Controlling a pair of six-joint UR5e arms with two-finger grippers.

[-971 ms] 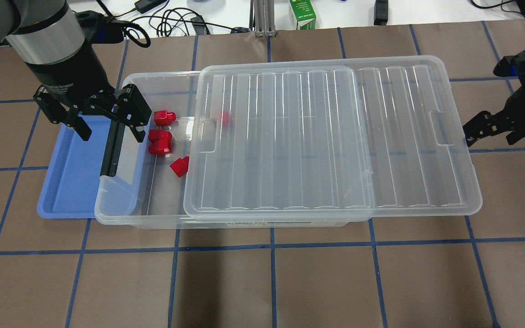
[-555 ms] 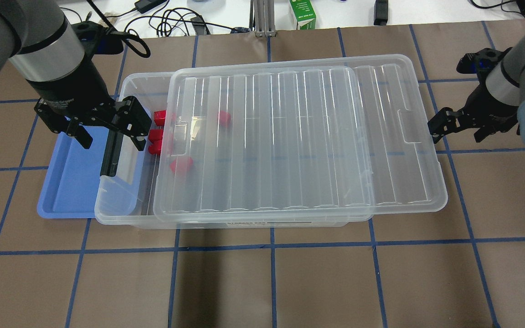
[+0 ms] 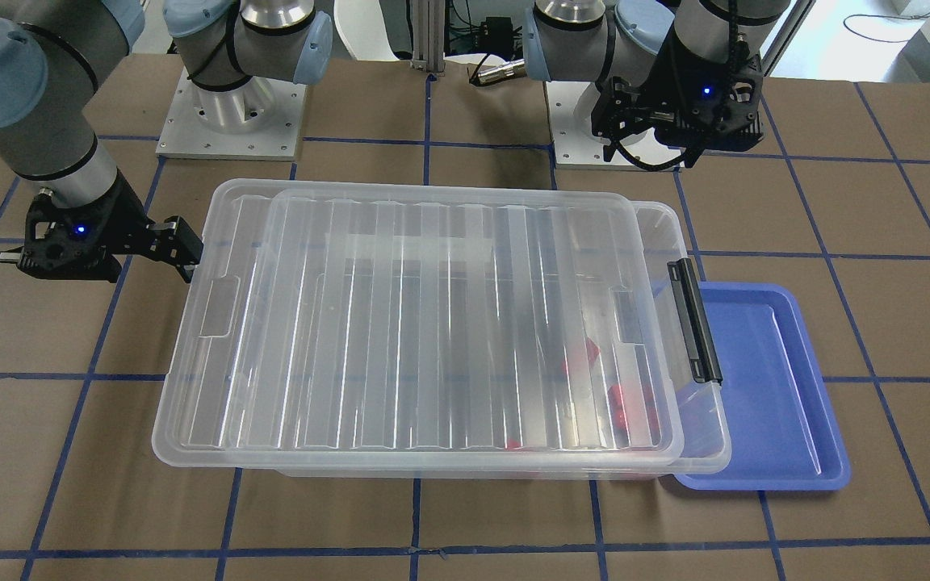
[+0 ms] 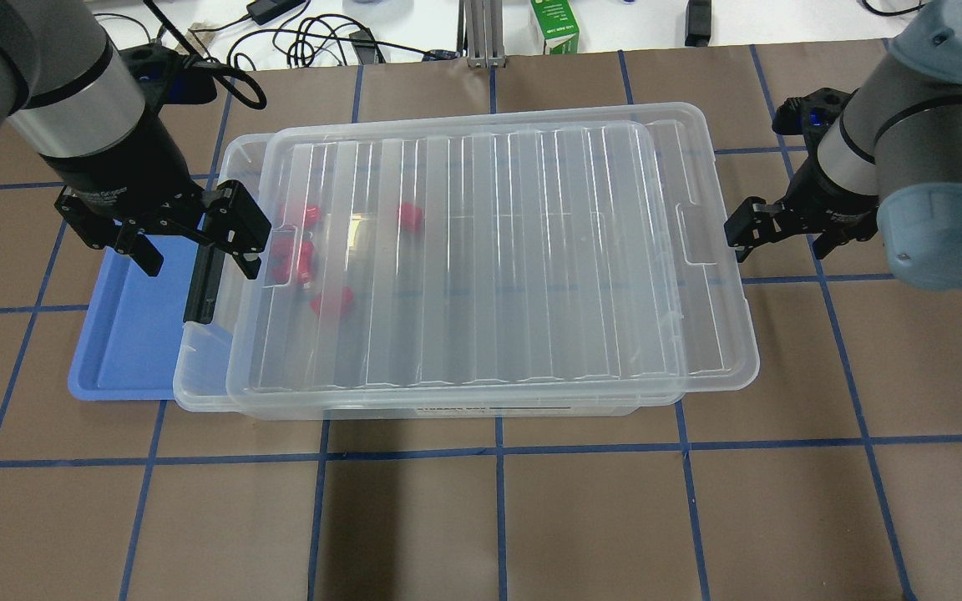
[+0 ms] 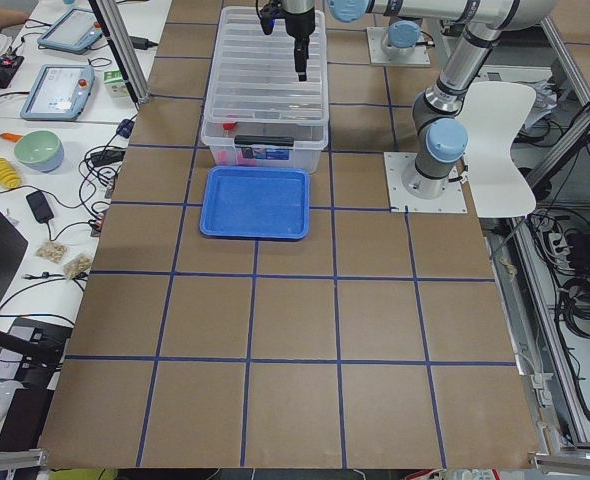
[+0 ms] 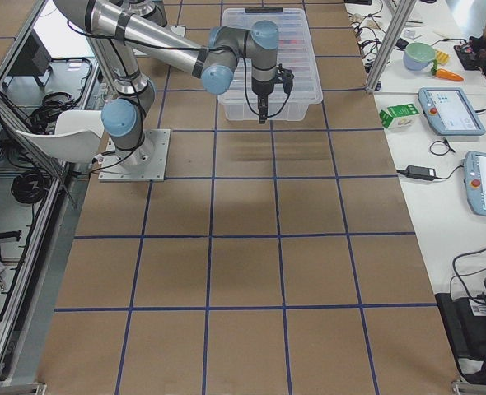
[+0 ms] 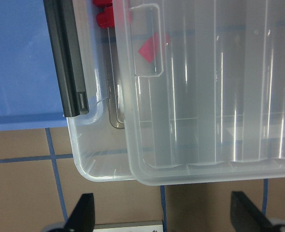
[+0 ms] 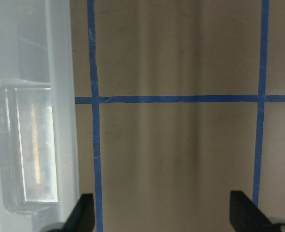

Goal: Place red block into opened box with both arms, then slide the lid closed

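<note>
The left gripper (image 4: 201,267) has tiny white writing on its black body, and only the word "Gripper" can be made out. The label (image 4: 489,409) on the box (image 4: 197,392) wall, right of that gripper, and the green carton (image 4: 554,25) far past it have writing too small to read.

Silver-grey left arm (image 4: 80,100) and right arm (image 4: 848,159), pale-blue joint caps (image 4: 936,234), black wrists (image 4: 126,179), tiny blue lights (image 3: 79,231).

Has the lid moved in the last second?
Yes. The lid has slid along the box toward its black latch, now covering the red blocks.
</note>
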